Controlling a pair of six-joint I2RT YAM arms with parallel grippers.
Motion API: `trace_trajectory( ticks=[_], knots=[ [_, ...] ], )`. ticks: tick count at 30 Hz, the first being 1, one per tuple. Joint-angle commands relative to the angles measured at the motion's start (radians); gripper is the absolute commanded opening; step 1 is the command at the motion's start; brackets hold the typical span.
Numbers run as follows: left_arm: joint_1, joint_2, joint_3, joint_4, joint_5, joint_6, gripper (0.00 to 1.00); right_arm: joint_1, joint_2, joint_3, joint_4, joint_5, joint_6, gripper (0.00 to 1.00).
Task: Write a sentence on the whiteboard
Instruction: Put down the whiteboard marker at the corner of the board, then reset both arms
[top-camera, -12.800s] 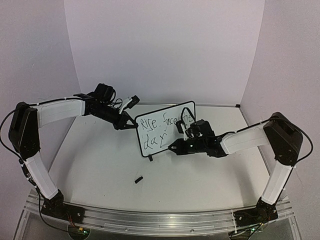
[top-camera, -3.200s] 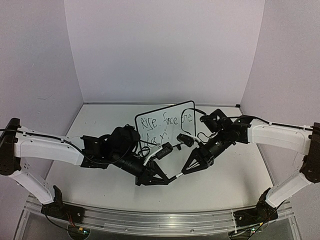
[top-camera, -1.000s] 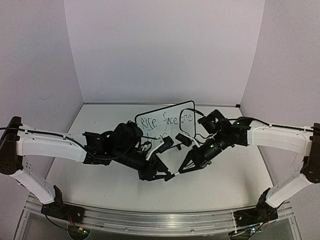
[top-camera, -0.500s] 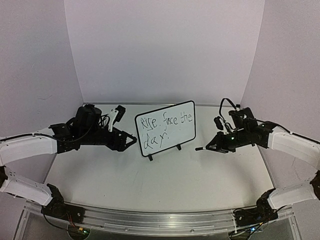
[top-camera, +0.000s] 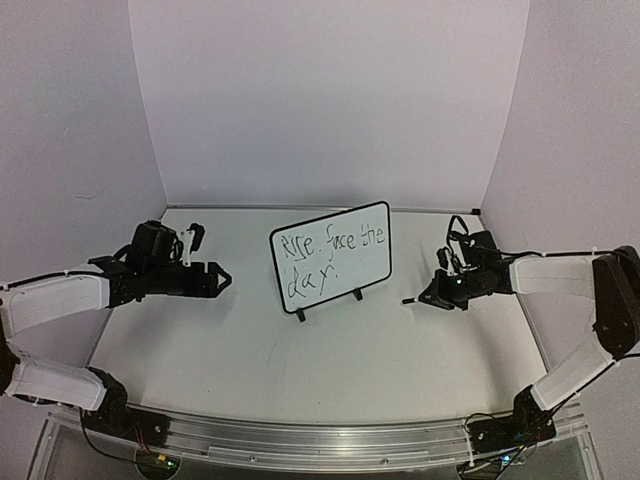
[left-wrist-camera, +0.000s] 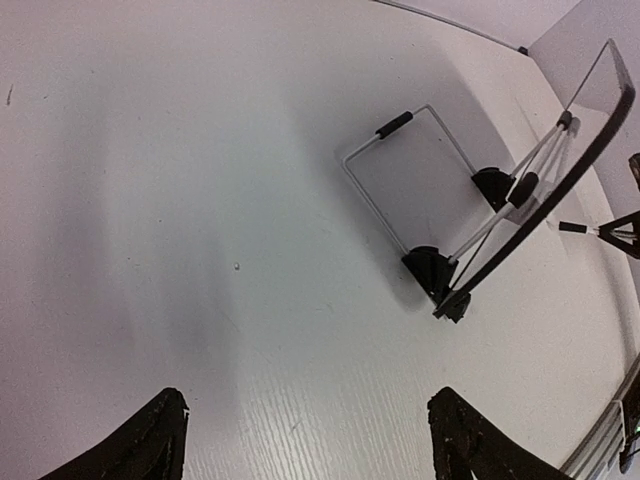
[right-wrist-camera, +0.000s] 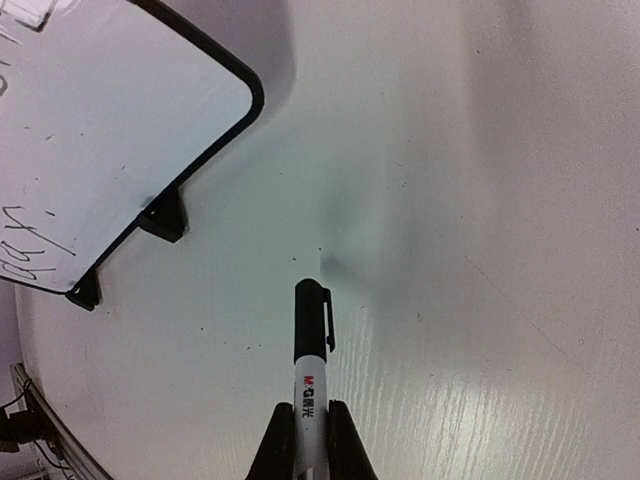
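Both arms are retreating sideways from the whiteboard (top-camera: 366, 264), which is standing centrally on the counter (top-camera: 320, 355) with its sentence (top-camera: 322, 246) written. Left gripper (top-camera: 216, 278) is hanging released, and right gripper (top-camera: 428, 296) is clenching the marker (right-wrist-camera: 311, 340). It is looking light and tippy, so grasping its frame seems safest.

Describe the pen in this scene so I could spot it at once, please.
On the white table, find the whiteboard carrying handwriting, then look to its right, where the right end effector hangs low. The marker sticks out of its closed grip: a slim white barrel with a black clipped cap, the only pen in view.
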Motion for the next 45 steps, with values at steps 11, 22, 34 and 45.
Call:
trace_trajectory(
  ticks=[11,22,34,45],
  knots=[
    [0.056,-0.067,-0.058,0.045,-0.125,-0.049,0.86,-0.092,0.035,-0.025,0.053,-0.004,-0.057,0.56],
    [0.095,-0.073,-0.058,0.015,-0.242,-0.053,0.9,-0.132,-0.073,-0.023,-0.047,0.165,-0.108,0.98],
    [0.246,-0.018,-0.019,0.136,-0.323,0.023,0.94,-0.203,-0.379,-0.091,0.027,0.395,-0.174,0.98],
    [0.273,-0.034,-0.159,0.486,-0.555,0.219,0.98,-0.206,-0.685,-0.468,0.522,0.7,-0.26,0.98]
  ],
)
